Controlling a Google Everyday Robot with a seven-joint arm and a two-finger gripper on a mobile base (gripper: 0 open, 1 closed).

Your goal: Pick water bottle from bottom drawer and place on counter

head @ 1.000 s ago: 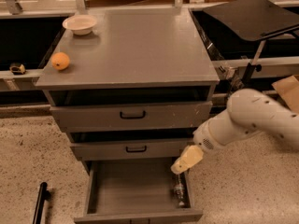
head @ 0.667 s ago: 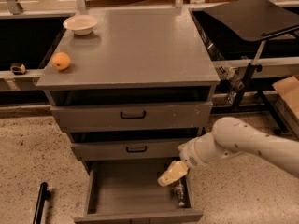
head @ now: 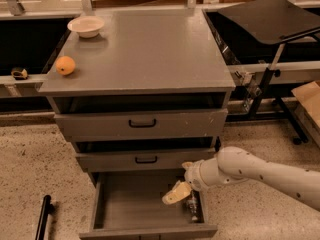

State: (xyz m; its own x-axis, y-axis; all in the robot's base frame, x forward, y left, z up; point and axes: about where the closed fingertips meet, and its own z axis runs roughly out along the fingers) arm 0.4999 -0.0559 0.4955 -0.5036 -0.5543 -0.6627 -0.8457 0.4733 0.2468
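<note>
The bottom drawer is pulled open and shows a plain grey inside. The water bottle, small and clear with glints, lies along the drawer's right wall. My gripper reaches in from the right on a white arm and hangs over the drawer's right half, just left of and above the bottle. The counter is the flat grey cabinet top above.
An orange fruit and a white bowl sit on the counter's left side. A black tilted tray on a stand is to the right. A black bar lies on the floor at left. Two upper drawers stand slightly open.
My arm has swung left and down, bringing the gripper from outside the drawer's right edge to over the drawer's inside near the bottle. The bottle has not moved.
</note>
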